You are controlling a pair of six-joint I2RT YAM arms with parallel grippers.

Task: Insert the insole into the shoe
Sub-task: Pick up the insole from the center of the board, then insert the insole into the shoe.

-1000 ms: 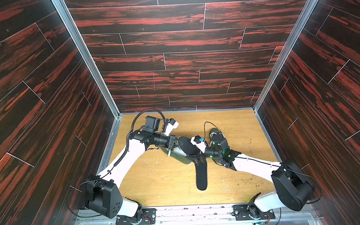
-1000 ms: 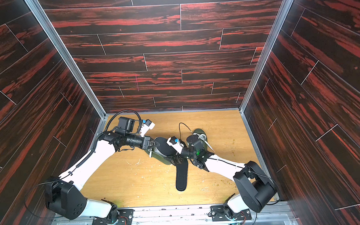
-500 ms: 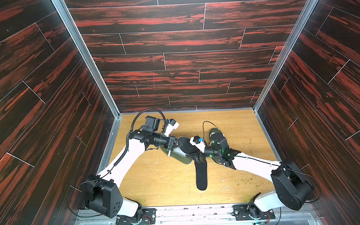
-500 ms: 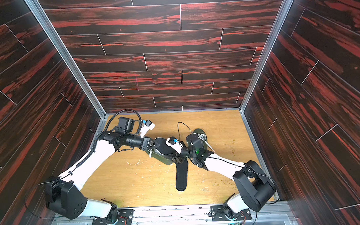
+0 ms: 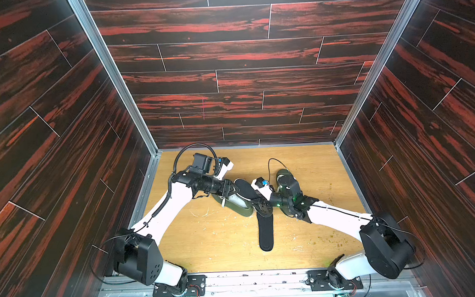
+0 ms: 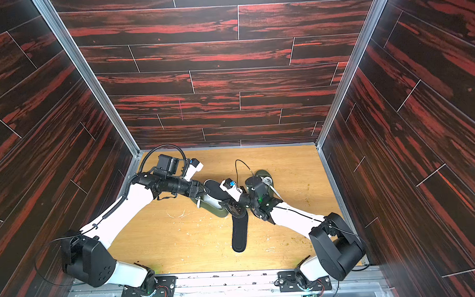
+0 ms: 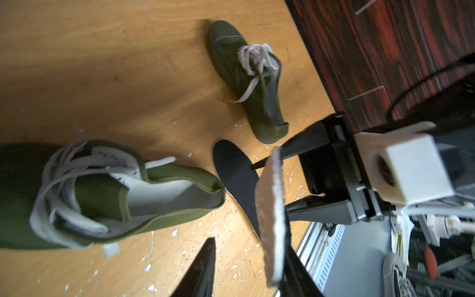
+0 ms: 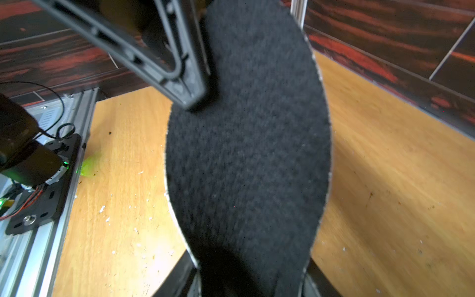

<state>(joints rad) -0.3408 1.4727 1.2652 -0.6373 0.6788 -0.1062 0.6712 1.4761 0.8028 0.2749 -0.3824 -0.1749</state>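
Two olive shoes and two black insoles share the wooden surface (image 5: 207, 237). In both top views the arms meet over the nearer shoe (image 5: 233, 205). The insole (image 5: 245, 187) is lifted off the surface between the left hand (image 5: 232, 188) and the right hand (image 5: 256, 201). A second insole (image 5: 266, 232) lies flat just beside them. A second shoe (image 5: 282, 174) sits mostly hidden behind the right wrist. Neither hand's opening can be read from up here.

The left wrist view settles the left one. Its fingers (image 7: 203, 264) stand well apart, and the insole (image 7: 272, 218), seen edge-on with its pale underside showing, leans by one of them unpinched. This view also gives what the top views hide. The shoe (image 7: 102, 195) has its opening turned toward the insole and its laces loose, and the second shoe (image 7: 249, 77) shows whole and laced, well apart from the first.

In the right wrist view the black face of the insole (image 8: 246, 154) fills the frame. Its near end is wedged between the right hand's fingers (image 8: 180, 277), which press on its two edges. I judge that to be a clamp across the width. One finger of the left hand rests against the black face.

The step looks like a handover ahead of insertion. To do it well, the right hand should be firm before the left backs off. The right should then lead the free end low into the opening while the left steadies the shoe. A grip across the width may bow the insole, which could help it past the collar but could also let it spring out.
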